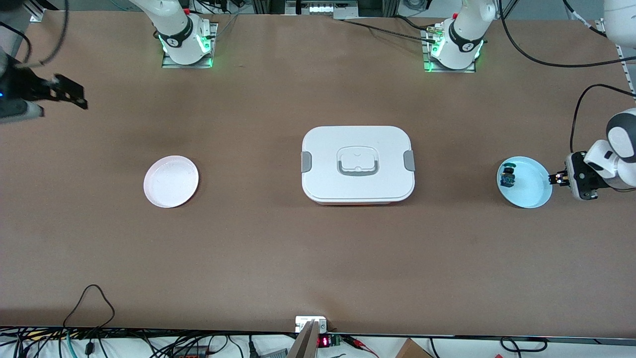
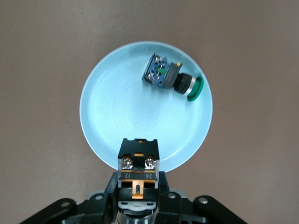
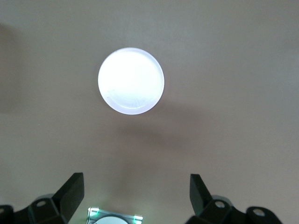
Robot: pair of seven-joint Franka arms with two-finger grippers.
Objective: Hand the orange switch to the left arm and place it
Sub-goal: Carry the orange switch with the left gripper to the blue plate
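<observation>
The left gripper (image 1: 555, 178) is seen just over the rim of the light blue plate (image 1: 534, 191) at the left arm's end of the table, its fingers clamped on the orange switch (image 2: 138, 170), which is held above the plate's edge with its terminal block toward the wrist camera. In that plate, toward the box from the gripper, a second switch with a green cap (image 2: 172, 79) is lying on its side, well apart from the held one. The box (image 1: 357, 165) is set at the table's middle, between the blue plate and the white plate (image 1: 171, 181), with bare brown table (image 1: 318, 263) left open all round it, on both the camera side and the side of the robot bases. The right gripper (image 1: 69, 95) is held high over the right arm's end of the table, away from the white plate, its fingers (image 3: 70, 192) spread wide with nothing between them; the white plate is seen below it in the right wrist view. The left arm is bent in from the table's edge, wrist turned toward the plate.
</observation>
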